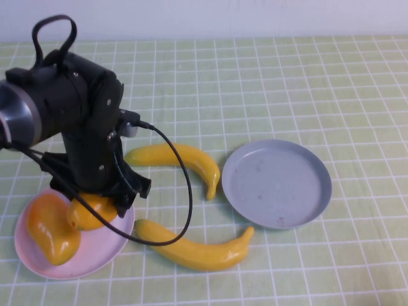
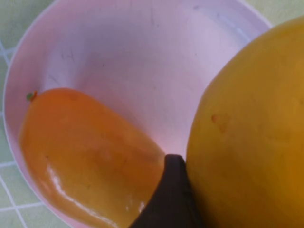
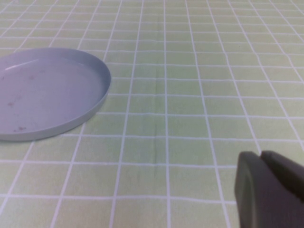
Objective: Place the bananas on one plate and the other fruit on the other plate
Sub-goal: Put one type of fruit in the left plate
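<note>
Gripping what seems a mango [image 1: 95,211] over the pink plate [image 1: 102,252], left gripper [image 1: 105,201]; right gripper [image 3: 266,190] closed.

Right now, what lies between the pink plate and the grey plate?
In the high view, two bananas lie on the cloth between the pink plate and the empty grey plate.

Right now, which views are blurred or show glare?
High view: even light, slight glare on both bananas. Left wrist view: left gripper over the pink plate, near mango blurred, glint on the other mango. Right wrist view: right gripper shut, soft; grey-blue plate clear.
</note>
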Controlling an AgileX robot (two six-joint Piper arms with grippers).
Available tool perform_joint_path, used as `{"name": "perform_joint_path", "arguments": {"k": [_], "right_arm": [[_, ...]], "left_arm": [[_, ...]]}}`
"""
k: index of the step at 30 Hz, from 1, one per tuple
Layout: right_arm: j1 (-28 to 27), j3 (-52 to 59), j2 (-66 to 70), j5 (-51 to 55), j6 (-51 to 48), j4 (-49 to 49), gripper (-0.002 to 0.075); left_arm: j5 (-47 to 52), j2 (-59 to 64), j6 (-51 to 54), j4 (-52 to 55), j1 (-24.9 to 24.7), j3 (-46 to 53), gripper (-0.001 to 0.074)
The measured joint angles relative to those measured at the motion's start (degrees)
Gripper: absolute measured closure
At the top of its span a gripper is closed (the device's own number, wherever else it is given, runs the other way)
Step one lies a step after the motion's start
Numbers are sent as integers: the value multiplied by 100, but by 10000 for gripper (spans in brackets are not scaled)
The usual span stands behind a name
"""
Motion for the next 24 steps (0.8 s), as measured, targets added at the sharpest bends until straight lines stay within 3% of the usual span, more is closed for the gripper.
{"name": "perform_joint_path", "arguments": {"k": [9,17,24], "right_arm": [[0,0,0,0,0,0,741],[0,0,0,0,0,0,741],[0,0,0,0,0,0,741]], "left_arm": [[-110,193,-52,15,0,121,205],[61,375,-168,47,0,121,120],[175,339,387,66,0,-45,132]]}}
